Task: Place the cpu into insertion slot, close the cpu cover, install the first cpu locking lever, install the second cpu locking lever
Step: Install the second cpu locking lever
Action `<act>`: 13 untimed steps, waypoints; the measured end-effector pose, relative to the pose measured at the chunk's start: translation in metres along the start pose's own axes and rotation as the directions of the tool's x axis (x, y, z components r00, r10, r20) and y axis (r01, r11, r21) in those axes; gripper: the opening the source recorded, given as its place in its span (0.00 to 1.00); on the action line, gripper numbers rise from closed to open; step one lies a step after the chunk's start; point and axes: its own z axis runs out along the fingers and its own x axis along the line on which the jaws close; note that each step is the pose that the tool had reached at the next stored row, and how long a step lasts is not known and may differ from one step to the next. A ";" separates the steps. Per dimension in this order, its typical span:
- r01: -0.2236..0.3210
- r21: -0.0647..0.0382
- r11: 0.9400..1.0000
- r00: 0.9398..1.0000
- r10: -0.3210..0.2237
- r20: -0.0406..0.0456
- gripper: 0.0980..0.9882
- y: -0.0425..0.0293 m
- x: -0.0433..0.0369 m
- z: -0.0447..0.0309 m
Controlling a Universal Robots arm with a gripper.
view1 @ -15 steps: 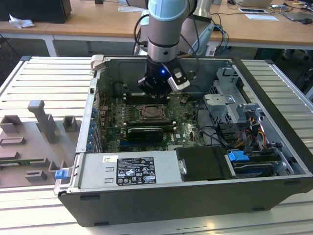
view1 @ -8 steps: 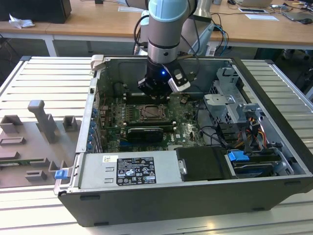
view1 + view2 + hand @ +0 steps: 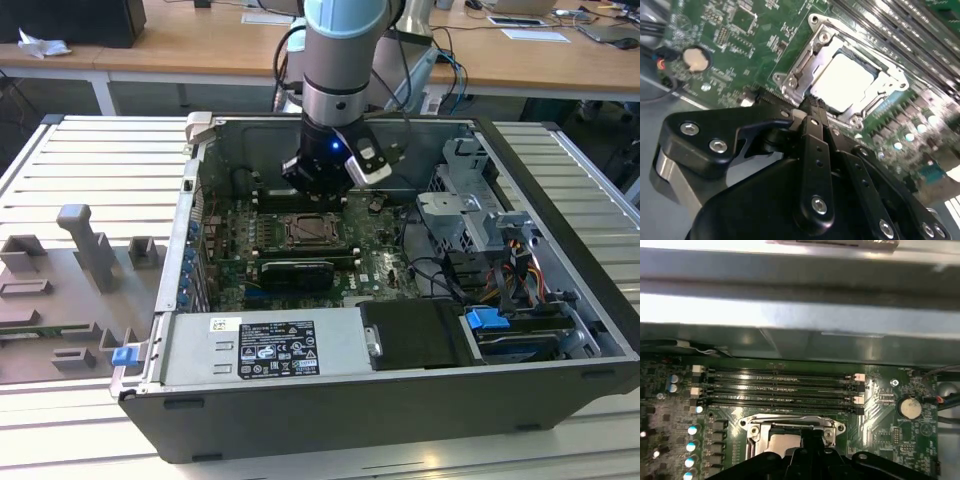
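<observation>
Your gripper hangs inside the open computer case, low over the green motherboard, with its black fingers drawn together into one narrow line and nothing visible between them; from the second wrist view they read as closed and empty, tips just at the near edge of the insertion slot. The cpu already sits in that socket, its pale metal face showing through the square window of the cpu cover, and the silver frame looks to be lying flat over the chip rather than standing up on its hinge. So you can judge the first two steps as done and the lever work as the step in hand, though which lever is latched you cannot tell from here: the thin wire arms are hard to pick out against the rim. In the first wrist view the memory slots run just beyond the socket, and the coin battery sits off to one side, both close enough to catch a careless sweep. Whatever comes calls for a small, precise contact at the socket's edge, pressing along the frame and not down onto the chip.
</observation>
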 end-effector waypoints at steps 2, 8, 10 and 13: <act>0.000 0.000 1.000 1.000 0.000 0.000 0.01 0.0008 -0.0001 -0.0075; 0.000 0.000 1.000 1.000 0.000 0.000 0.01 -0.0131 0.0015 -0.0094; 0.000 0.000 1.000 1.000 0.000 0.000 0.01 -0.0247 0.0021 -0.0100; 0.000 -0.002 1.000 1.000 0.000 -0.002 0.01 -0.0291 0.0024 -0.0089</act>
